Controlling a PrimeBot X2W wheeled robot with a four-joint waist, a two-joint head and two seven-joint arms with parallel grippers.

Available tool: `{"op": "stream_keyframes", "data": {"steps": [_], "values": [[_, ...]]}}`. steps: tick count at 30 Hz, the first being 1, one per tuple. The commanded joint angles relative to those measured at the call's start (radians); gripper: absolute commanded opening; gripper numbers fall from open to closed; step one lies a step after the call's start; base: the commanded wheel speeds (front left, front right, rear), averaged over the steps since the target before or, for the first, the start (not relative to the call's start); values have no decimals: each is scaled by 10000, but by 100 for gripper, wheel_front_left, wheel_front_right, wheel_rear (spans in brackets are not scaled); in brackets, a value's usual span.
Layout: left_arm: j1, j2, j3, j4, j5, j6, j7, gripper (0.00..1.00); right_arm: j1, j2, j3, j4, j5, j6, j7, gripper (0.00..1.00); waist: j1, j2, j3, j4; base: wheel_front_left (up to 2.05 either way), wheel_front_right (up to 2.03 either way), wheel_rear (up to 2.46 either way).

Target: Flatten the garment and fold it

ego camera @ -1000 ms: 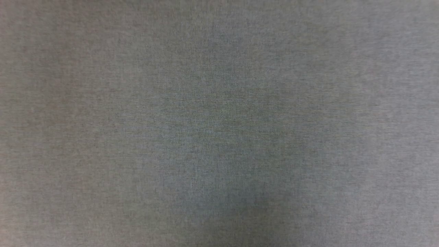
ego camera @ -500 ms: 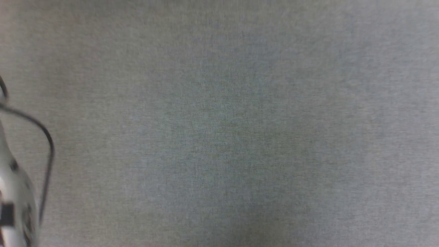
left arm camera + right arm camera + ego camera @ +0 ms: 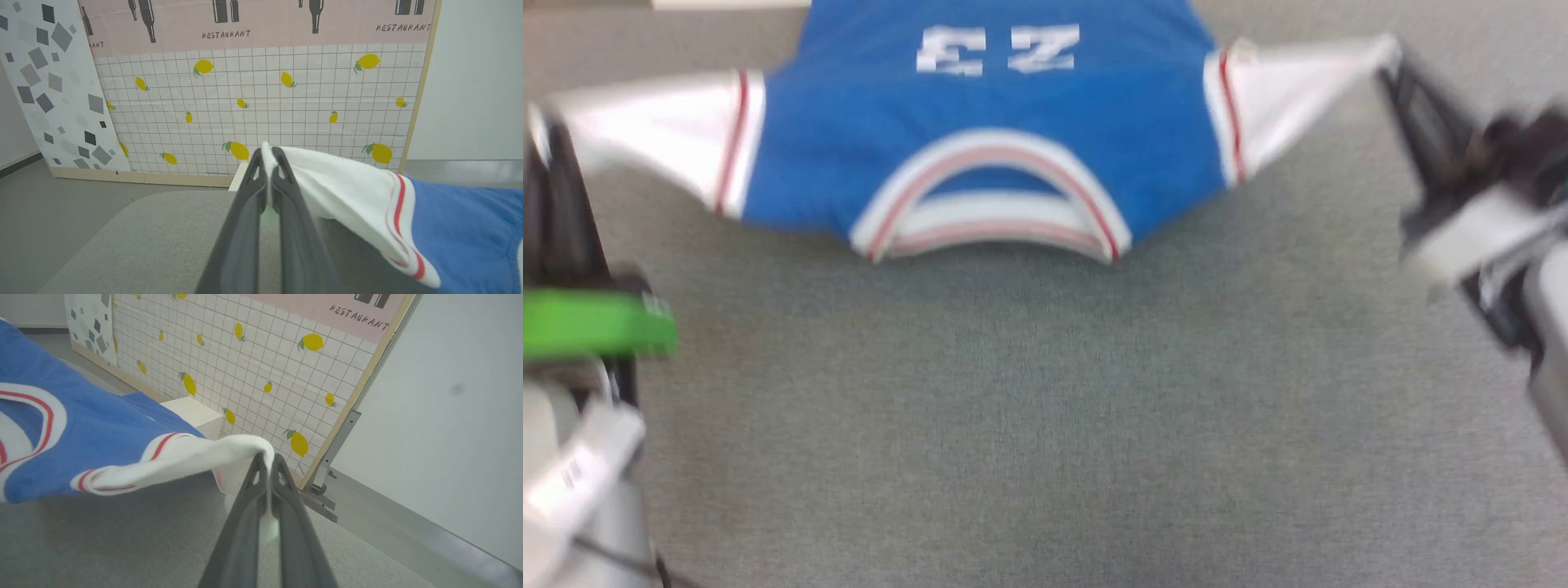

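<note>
The garment, a blue T-shirt with white sleeves and red stripes, hangs stretched across the top of the head view, collar toward me and the white number upside down. My left gripper is shut on the tip of the left sleeve. Its wrist view shows the dark fingers pinching white cloth, with the garment trailing right. My right gripper is shut on the other sleeve tip. In the right wrist view that gripper clamps the white sleeve while the blue garment spreads to the left above the surface.
A grey fabric-covered table lies under the shirt. Behind it stands a panel with a lemon-and-grid pattern, and a white box sits at its foot. A plain white wall is at the right. A green band circles my left arm.
The head view has shifted: it showed bare grey fabric, then a pale arm at the left edge, and now takes in the stretched garment and both grippers.
</note>
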Motion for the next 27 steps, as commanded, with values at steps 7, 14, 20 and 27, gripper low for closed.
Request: {"op": "stream_keyframes", "data": {"steps": [7,14,20,27], "values": [[2929,-652,614,-62,-78,-23,-38,0,2989,-458,-157,-757,219,-19,345,0,1,0,-2272,-64,0,0,0],[4628,-1147,1027,259,-159,-23,-38,0,5371,-693,-325,-1438,112,-19,884,0,1,0,-3044,-181,0,0,0],[5636,-1335,1314,535,83,-24,-38,0,7073,-975,-558,-1802,-84,-19,1385,0,1,0,-3345,-252,0,0,0],[6337,-1606,1627,1101,388,-22,-38,0,8661,-1041,-827,-1633,-578,-19,1615,0,1,0,-3402,-163,0,0,0]]}}
